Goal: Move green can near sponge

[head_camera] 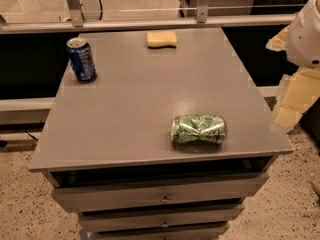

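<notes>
green can lies on its side at the front of the table, sponge far across

nearest to me are the grey drawers (125,196) under the table top, stacked one below the other, each with a small pull at its middle. the speckled floor (285,209) shows on either side of them.

above them is the grey table (125,114). the green can (198,129) lies on its side in the front right part of the top, close to the front edge and a little in from the right edge. its long axis runs left to right, about parallel to that front edge. one silver end points left and the other points right; which is the top i cannot tell.

further back on the left, the dark blue can (81,60) stands upright near the left edge. the sponge (161,39) lies flat at the far edge, about midway across, its long side along that edge. it is well apart from the green can.

behind the table runs a pale rail (150,23).

at the right edge of the view, beyond the table, hangs a white rounded part of the arm (306,34), with pale yellow blocks (295,96) below it. these are the fingers of the gripper, which is open and holds nothing.
</notes>
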Controlling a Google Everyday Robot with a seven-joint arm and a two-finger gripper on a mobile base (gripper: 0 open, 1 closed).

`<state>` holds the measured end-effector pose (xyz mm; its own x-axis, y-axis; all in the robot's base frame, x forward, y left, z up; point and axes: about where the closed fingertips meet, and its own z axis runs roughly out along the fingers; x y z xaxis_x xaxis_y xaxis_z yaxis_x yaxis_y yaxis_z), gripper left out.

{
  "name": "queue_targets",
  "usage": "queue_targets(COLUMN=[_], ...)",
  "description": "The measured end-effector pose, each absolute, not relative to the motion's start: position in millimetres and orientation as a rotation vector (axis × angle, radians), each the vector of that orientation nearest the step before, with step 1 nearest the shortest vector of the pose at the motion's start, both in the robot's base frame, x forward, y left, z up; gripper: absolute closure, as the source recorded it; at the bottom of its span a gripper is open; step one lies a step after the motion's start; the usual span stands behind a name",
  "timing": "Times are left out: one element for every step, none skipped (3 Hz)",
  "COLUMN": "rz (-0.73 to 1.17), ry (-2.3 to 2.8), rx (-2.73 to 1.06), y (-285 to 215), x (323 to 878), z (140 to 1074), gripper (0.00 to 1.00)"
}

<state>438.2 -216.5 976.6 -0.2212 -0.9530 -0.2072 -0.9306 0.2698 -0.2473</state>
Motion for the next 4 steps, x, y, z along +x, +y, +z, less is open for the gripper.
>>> queue_targets(rz=[-0.100, -0.067, 0.029, 0.107], ry=[2.230, 2.217, 2.207, 2.217], rx=[-1.724, -1.699, -1.650, -1.619], y=[-217, -209, -190, -179], x=[438, 442, 450, 453], z=[977, 965, 933, 907], gripper=[0.00, 0.00, 0.00, 0.00])
